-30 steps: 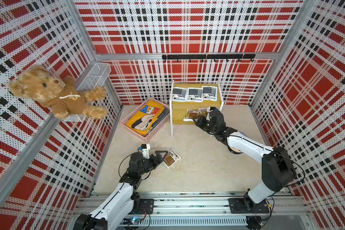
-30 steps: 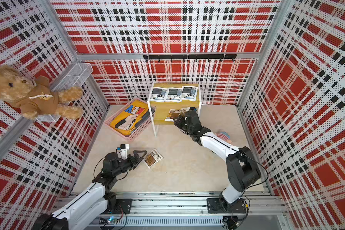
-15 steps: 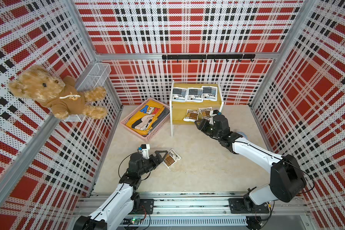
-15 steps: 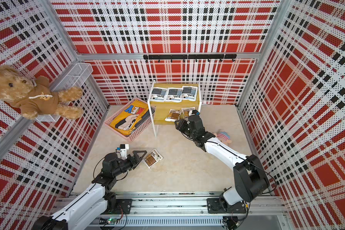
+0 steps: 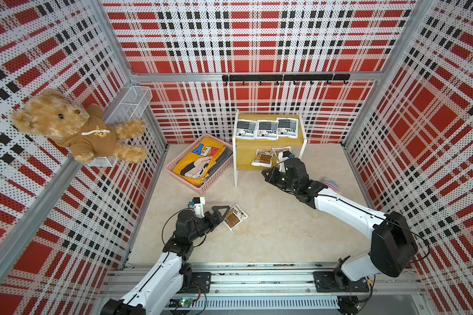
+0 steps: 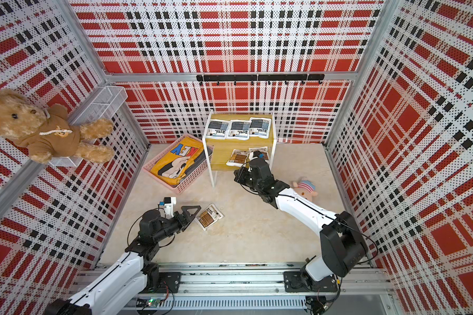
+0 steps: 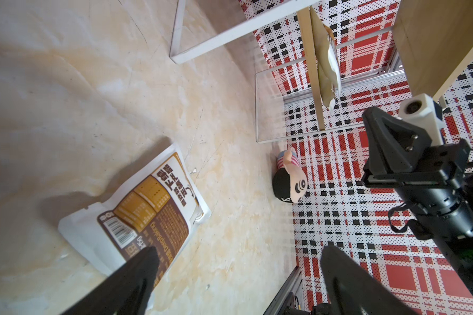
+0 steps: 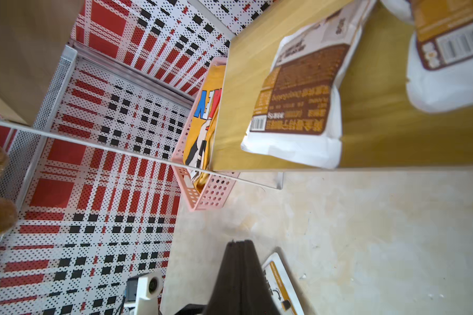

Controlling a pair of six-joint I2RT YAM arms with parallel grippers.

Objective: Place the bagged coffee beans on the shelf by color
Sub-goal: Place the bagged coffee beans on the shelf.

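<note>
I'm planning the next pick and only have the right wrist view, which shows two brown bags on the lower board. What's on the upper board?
Observer: Three grey-blue bags lie side by side on the shelf's upper board.
Operator: I see a bag's edge on the floor. Is the left hand gripping it?
Observer: No. That brown bag lies flat on the floor at the fingertips of the open left hand.
Operator: Anything near my arm?
Observer: A small plush toy lies on the floor near the right forearm.
</note>
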